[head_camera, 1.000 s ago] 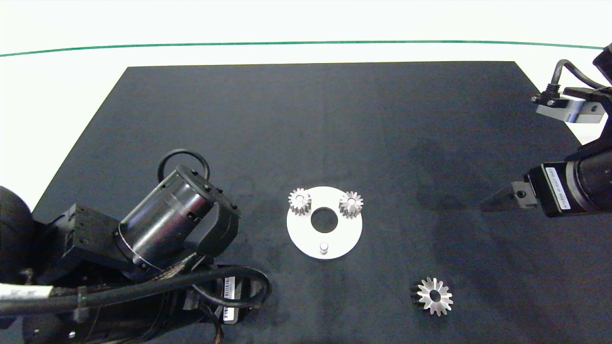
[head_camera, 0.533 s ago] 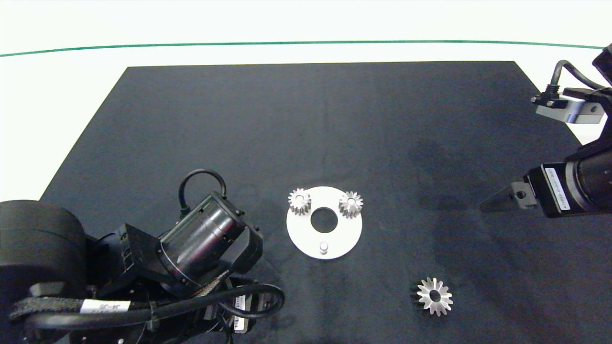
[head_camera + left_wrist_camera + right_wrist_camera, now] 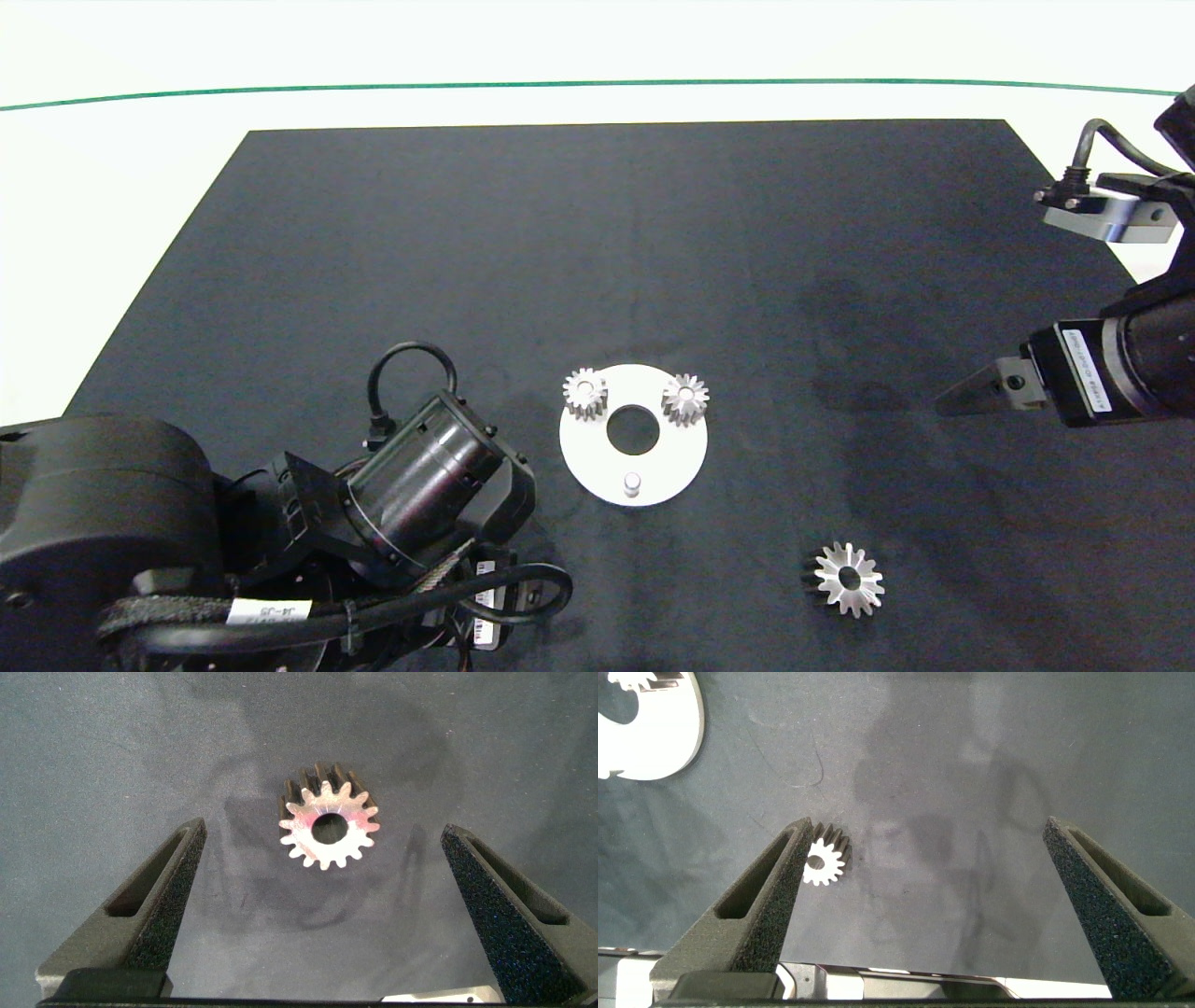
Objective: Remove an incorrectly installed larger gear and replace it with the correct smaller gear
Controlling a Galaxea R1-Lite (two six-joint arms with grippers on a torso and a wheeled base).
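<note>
Left gripper [image 3: 322, 905] gapes wide over the smaller gear [image 3: 328, 827] on the black mat [image 3: 597, 243].

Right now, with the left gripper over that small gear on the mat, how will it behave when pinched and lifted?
The smaller gear looks like solid metal, probably rigid and heavy for its size. It lies flat on the mat, so rolling seems unlikely. Textured pads on the open left gripper should catch its short teeth, though shiny metal might slip.

A robotics lab bench: black mat [image 3: 597, 243] on a white table [image 3: 112, 168].
</note>
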